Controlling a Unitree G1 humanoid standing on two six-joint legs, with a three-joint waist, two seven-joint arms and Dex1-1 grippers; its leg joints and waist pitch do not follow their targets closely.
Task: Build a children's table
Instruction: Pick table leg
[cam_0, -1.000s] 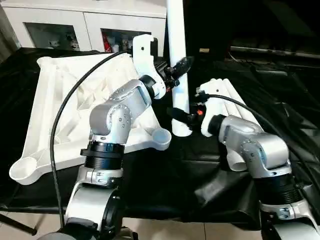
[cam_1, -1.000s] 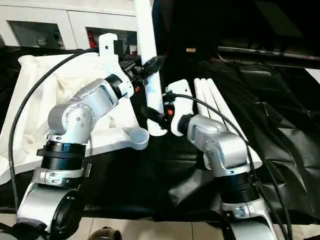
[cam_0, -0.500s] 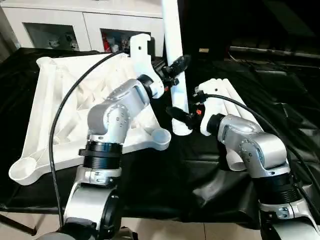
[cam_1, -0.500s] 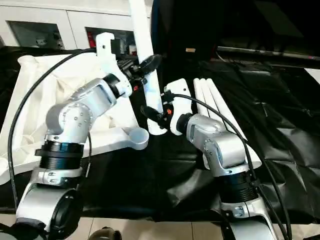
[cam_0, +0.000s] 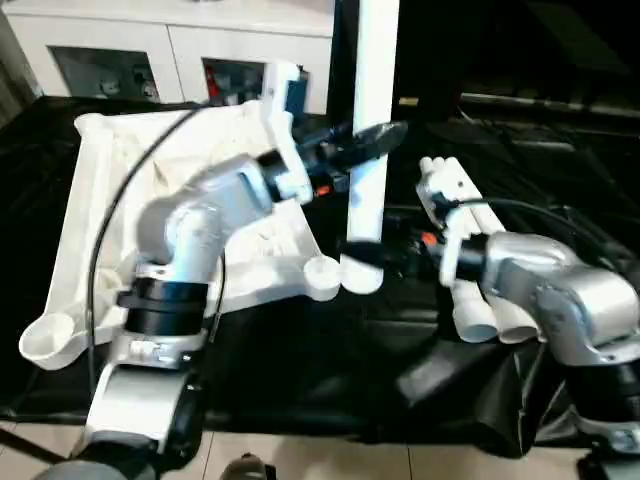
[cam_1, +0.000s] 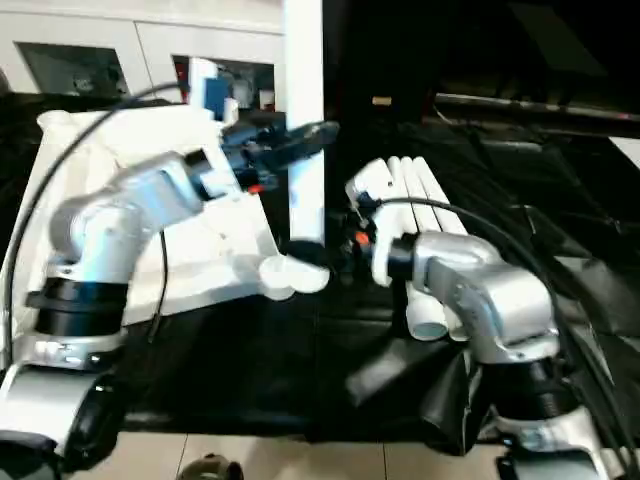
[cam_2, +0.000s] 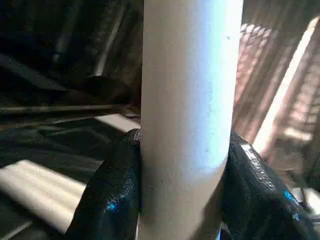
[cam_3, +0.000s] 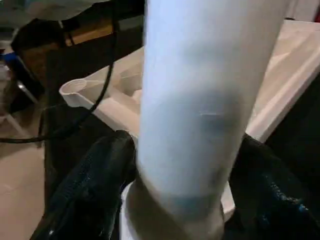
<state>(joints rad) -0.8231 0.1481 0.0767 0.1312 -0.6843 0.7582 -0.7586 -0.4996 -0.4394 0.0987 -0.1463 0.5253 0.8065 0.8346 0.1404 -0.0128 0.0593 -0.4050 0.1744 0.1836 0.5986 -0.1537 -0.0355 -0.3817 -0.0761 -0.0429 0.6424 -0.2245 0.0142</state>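
Observation:
The white tabletop (cam_0: 110, 190) lies underside up on the left of the black-covered table. One white leg (cam_0: 375, 60) stands upright, its lower end (cam_0: 360, 278) just right of the near corner socket (cam_0: 322, 270); I cannot tell whether it sits in the socket. My left gripper (cam_0: 375, 140) is shut on the leg's middle, both fingers (cam_2: 115, 190) pressed against the tube. Lower down, my right gripper (cam_0: 385, 250) is at the leg, just above its lower end, and the right wrist view has the tube (cam_3: 200, 100) close in front.
More white legs (cam_0: 470, 250) lie side by side behind my right forearm, open ends toward me. A white cabinet with glass doors (cam_0: 150, 55) stands behind the table. Black cables run along both arms. The cloth is bunched up near the front edge (cam_0: 440, 370).
The leg has swung from a slight tilt to upright. My left arm has stretched further right with it. The camera view has not shifted.

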